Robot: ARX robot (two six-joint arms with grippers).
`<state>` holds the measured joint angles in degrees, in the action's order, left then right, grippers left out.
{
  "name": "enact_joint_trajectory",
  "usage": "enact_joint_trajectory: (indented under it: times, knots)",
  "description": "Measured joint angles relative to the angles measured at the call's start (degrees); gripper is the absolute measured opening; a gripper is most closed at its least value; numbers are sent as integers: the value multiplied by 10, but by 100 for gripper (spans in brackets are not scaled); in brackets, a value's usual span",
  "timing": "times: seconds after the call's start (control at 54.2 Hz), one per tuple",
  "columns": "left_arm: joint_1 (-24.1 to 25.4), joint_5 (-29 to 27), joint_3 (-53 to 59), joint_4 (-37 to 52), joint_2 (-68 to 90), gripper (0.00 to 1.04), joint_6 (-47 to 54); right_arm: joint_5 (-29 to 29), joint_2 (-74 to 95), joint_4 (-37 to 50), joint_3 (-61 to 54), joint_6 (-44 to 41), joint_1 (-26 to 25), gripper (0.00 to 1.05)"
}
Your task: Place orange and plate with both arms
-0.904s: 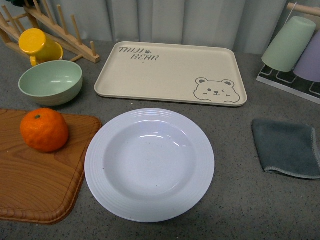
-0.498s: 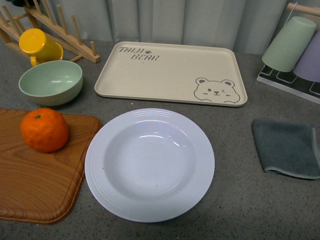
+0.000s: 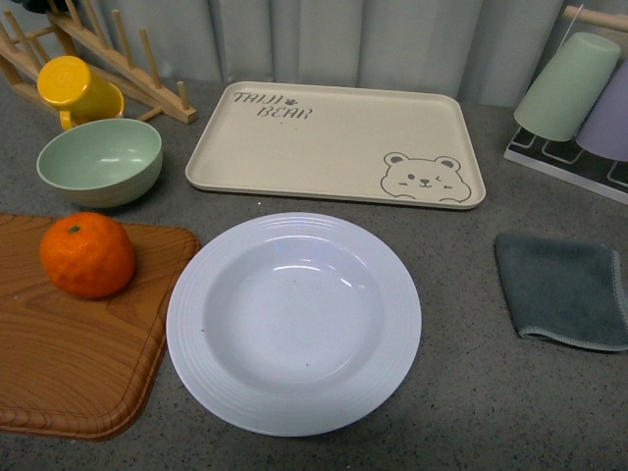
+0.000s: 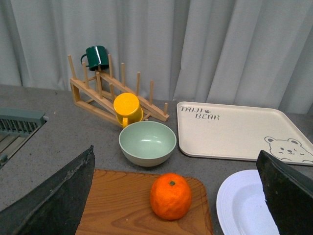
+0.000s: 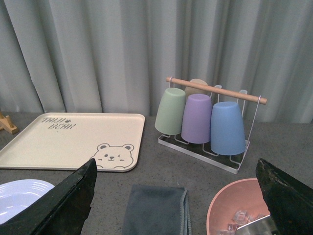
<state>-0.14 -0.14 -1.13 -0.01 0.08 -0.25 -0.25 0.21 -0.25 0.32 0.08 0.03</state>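
The orange [image 3: 86, 254] sits on a wooden cutting board [image 3: 69, 363] at the left; it also shows in the left wrist view [image 4: 170, 196]. The white plate [image 3: 245, 392] with a ribbed rim lies on the table beside the board; part of it shows in the left wrist view [image 4: 239, 205] and a sliver in the right wrist view [image 5: 19, 191]. Neither arm shows in the front view. My left gripper [image 4: 178, 215] is open, its fingers spread wide, with the orange between them ahead. My right gripper [image 5: 176, 215] is open with a grey cloth [image 5: 156, 210] ahead of and below it.
A beige bear tray [image 3: 334, 137] lies behind the plate. A pale-green bowl [image 3: 98, 162], a yellow cup [image 3: 74, 88] and a wooden rack [image 3: 108, 49] stand at the back left. A grey cloth [image 3: 564, 289] and a cup rack [image 3: 579, 98] are at the right. A pink bowl [image 5: 239, 205] shows near my right gripper.
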Motion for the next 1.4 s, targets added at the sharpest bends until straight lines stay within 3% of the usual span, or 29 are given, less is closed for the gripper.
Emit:
enact_joint_trajectory:
  times: [1.034,1.071,1.126,1.181,1.274,1.403]
  knots:
    - [0,0,0,0,0,98,0,0,0,0,0,0,0,95]
    - [-4,-14,-1,-4,3,98,-2,0,0,0,0,0,0,95]
    - [-28,-115,-19,-50,44,98,-32,0,0,0,0,0,0,95]
    - [-29,-153,-27,-44,104,98,-55,2,0,0,0,0,0,95]
    - [-24,-127,-41,12,209,98,-82,2,0,0,0,0,0,95]
    - [-30,-42,-88,102,387,98,-97,1,0,0,0,0,0,95]
